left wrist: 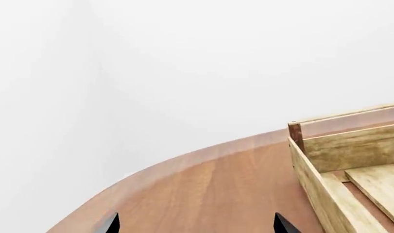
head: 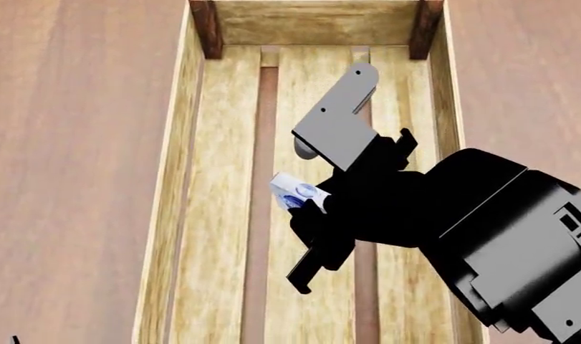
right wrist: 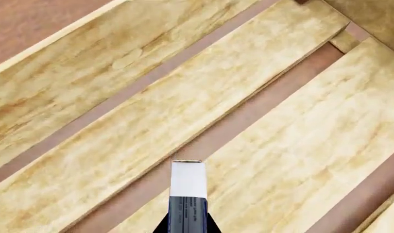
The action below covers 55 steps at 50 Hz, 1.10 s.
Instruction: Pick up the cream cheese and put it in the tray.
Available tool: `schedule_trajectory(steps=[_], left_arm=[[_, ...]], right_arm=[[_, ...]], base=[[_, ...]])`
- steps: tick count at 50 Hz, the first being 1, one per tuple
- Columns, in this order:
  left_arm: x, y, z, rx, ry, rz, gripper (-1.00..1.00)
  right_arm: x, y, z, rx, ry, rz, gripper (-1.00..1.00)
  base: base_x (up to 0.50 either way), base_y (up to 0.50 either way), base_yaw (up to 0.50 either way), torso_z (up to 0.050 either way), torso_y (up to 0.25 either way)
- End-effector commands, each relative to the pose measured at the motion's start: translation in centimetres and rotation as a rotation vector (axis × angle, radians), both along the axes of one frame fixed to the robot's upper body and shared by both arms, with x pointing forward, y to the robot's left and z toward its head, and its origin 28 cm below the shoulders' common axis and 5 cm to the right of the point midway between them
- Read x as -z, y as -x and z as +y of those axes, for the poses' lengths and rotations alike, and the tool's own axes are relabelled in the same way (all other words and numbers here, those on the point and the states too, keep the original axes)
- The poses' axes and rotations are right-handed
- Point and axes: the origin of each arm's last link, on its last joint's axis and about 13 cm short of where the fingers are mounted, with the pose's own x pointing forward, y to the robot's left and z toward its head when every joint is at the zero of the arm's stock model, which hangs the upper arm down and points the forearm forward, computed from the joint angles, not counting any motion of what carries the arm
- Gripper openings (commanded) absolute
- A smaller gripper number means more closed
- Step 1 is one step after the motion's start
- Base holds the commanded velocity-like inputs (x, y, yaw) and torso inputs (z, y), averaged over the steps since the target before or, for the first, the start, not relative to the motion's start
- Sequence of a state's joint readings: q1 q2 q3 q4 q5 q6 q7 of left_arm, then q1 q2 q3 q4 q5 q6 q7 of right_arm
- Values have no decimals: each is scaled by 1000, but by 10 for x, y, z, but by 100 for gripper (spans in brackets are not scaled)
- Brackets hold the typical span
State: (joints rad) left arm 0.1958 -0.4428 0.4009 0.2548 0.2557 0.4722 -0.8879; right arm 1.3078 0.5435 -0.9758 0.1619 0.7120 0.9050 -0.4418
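The cream cheese point(head: 298, 192), a small white box with a blue oval logo, hangs over the middle slats of the tray point(head: 180, 179), clamped edge-on in my right gripper point(head: 309, 204). In the right wrist view the cream cheese point(right wrist: 187, 189) sticks out from between the black fingertips point(right wrist: 212, 224) above the tray's floor point(right wrist: 119, 111). My left gripper point(left wrist: 195, 225) is open over bare table beside a corner of the tray point(left wrist: 313, 170); only the tips of its fingers point(left wrist: 284, 224) show.
The wooden table point(head: 70, 143) lies on both sides of the tray. Its curved edge point(left wrist: 151, 167) runs close to the left gripper, with a white wall beyond. The right arm point(head: 501, 244) covers the tray's near right part.
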Motion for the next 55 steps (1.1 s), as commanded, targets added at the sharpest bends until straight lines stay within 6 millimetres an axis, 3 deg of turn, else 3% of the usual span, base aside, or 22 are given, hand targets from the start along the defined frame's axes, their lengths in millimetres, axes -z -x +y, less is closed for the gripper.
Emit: schedule_trajectory(steps=[1, 31, 55], left_arm=[[0, 1, 0, 11, 5, -8, 100], [1, -1, -1, -5, -11, 7, 100], [1, -1, 0, 5, -5, 2, 100]], right_arm=[[-2, 0, 1, -6, 4, -6, -100], [6, -4, 4, 1, 68, 12, -100], [10, -4, 7, -2, 103, 21, -100]], base=[[0, 0, 0, 0, -37], [0, 0, 0, 0, -1], [0, 0, 0, 0, -66]])
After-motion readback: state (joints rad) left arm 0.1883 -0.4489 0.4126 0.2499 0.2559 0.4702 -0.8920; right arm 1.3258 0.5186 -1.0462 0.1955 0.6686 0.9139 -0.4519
